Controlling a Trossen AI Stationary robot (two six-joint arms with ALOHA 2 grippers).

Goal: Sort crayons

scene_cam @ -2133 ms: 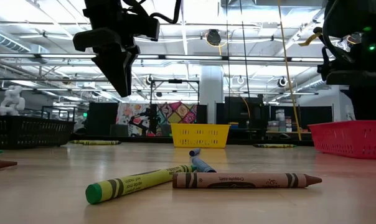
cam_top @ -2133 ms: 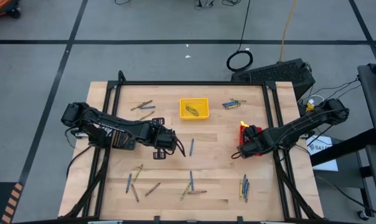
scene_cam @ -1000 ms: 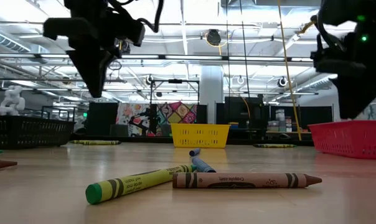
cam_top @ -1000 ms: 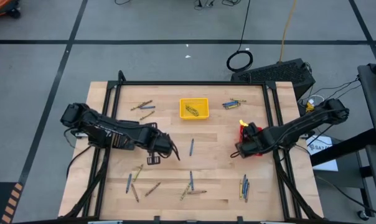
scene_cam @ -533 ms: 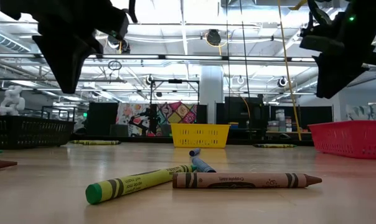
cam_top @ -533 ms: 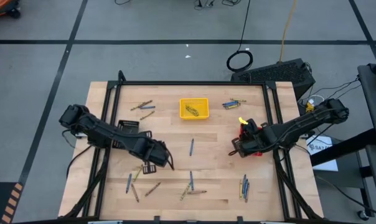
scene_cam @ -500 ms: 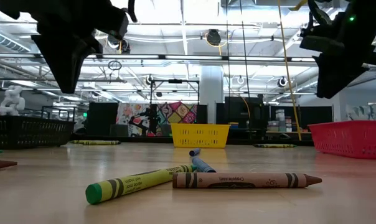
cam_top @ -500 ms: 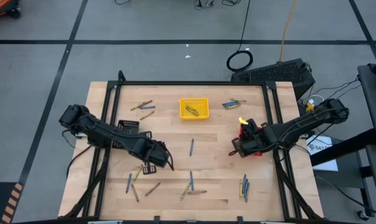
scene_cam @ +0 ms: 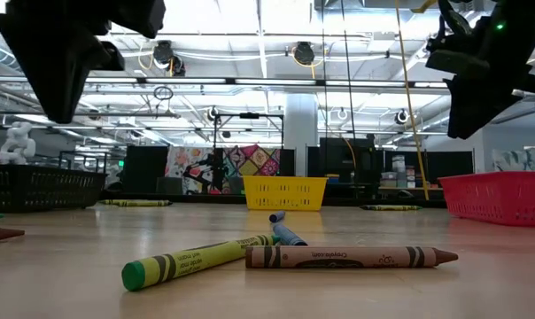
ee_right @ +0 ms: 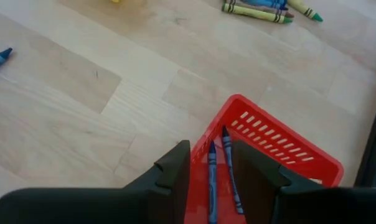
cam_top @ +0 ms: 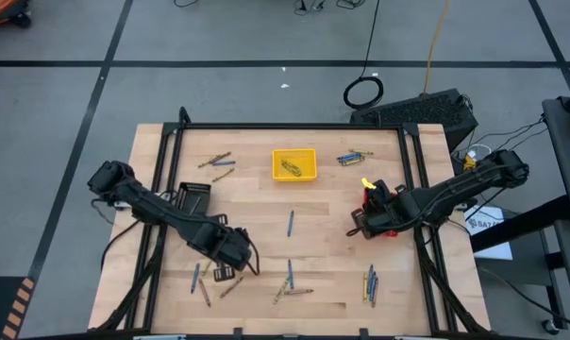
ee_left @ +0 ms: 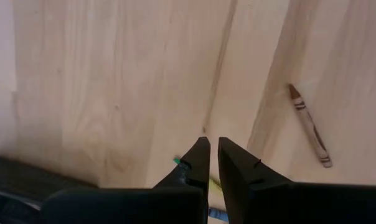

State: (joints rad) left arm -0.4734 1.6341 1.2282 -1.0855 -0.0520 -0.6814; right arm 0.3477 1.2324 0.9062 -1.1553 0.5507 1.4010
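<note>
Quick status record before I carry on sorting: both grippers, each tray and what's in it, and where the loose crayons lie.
left gripper: jaws nearly shut, empty, over the near-left crayons
right gripper: jaws apart, empty, above the red tray
red tray: right side, two blue crayons inside
yellow tray: far centre, holds crayons
black tray: left side, contents not visible
loose crayons: one blue crayon mid-table; clusters near-left, near-centre, near-right, far-left and far-right
</note>
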